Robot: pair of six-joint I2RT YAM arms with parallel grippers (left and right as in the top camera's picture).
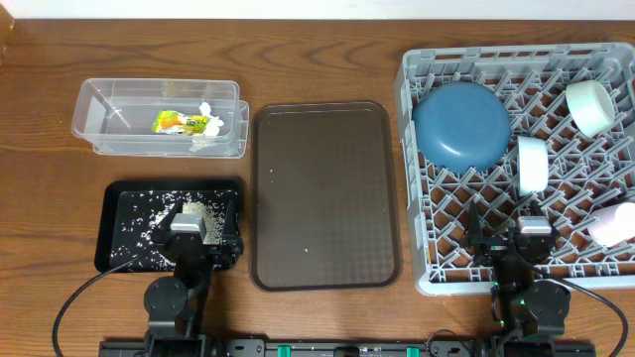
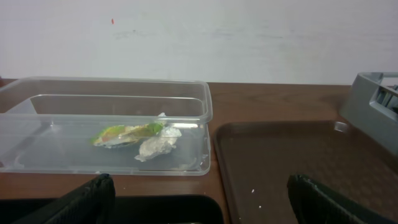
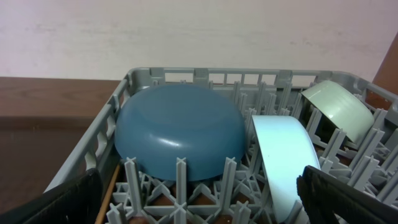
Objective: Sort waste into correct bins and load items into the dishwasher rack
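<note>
The clear tub (image 1: 104, 124) at the back left holds the snack wrapper (image 1: 174, 122) and the white tissue (image 1: 206, 127); both also show in the left wrist view, wrapper (image 2: 124, 132) and tissue (image 2: 155, 147). The black tray (image 1: 111, 253) holds scattered rice grains (image 1: 149, 223). My left gripper (image 1: 203, 213) is open and empty, high over the black tray (image 2: 202, 202). The grey rack (image 1: 422, 283) holds the dark-blue bowl (image 1: 461, 124), pale-blue bowl (image 1: 533, 164), mint-green bowl (image 1: 592, 107) and pink bowl (image 1: 617, 223). My right gripper (image 1: 516, 228) is open and empty over the rack's front (image 3: 205, 199). A wooden stick (image 3: 107, 190) lies along the rack's left wall.
The brown serving tray (image 1: 322, 193) lies between the black tray and the rack, with a few stray rice grains (image 1: 305, 250) on it. The dark-blue bowl lies upside down on the pegs. The table's back edge meets a pale wall.
</note>
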